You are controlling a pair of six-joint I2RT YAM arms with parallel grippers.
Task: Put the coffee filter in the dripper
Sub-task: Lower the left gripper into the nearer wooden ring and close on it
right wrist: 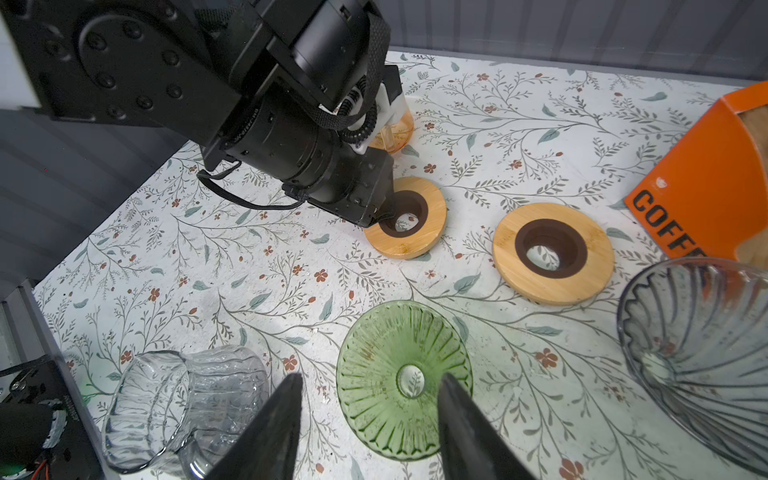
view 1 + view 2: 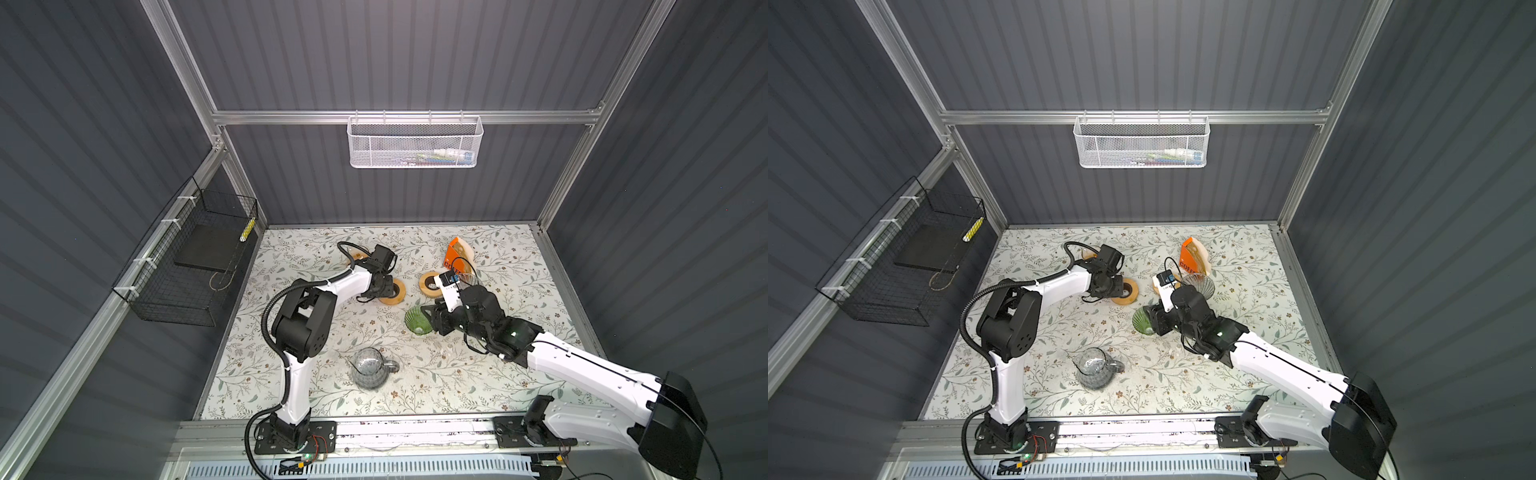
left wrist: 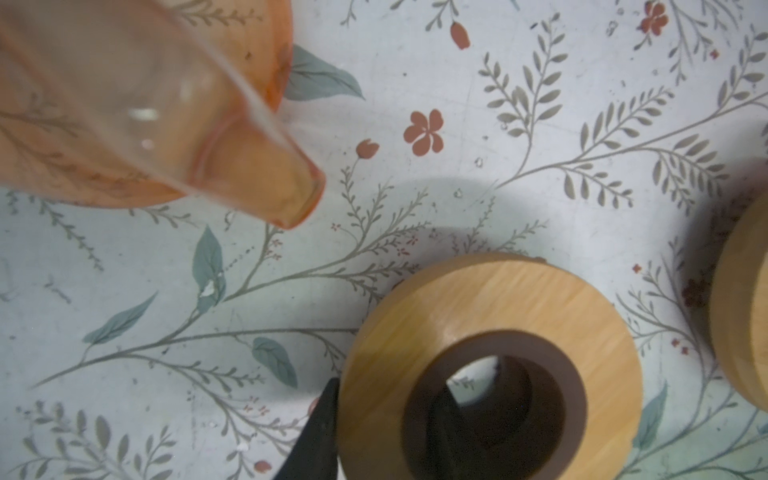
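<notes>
**Grippers at a wooden ring and a green dripper**

The left gripper straddles the wall of a wooden ring, with one finger against the outer rim and one inside the hole. It appears to clamp the ring. The right gripper stands open and empty, its fingers well above the green dripper.

The left arm folds at a raised elbow with the wrist pitched down. The right arm stretches low toward the table's middle.

The coffee filters sit in the orange box at the back right. The left wrist view shows the orange dripper close up, though the arm largely hides it in both top views. The right wrist view adds a clear dripper and a glass jug.
</notes>
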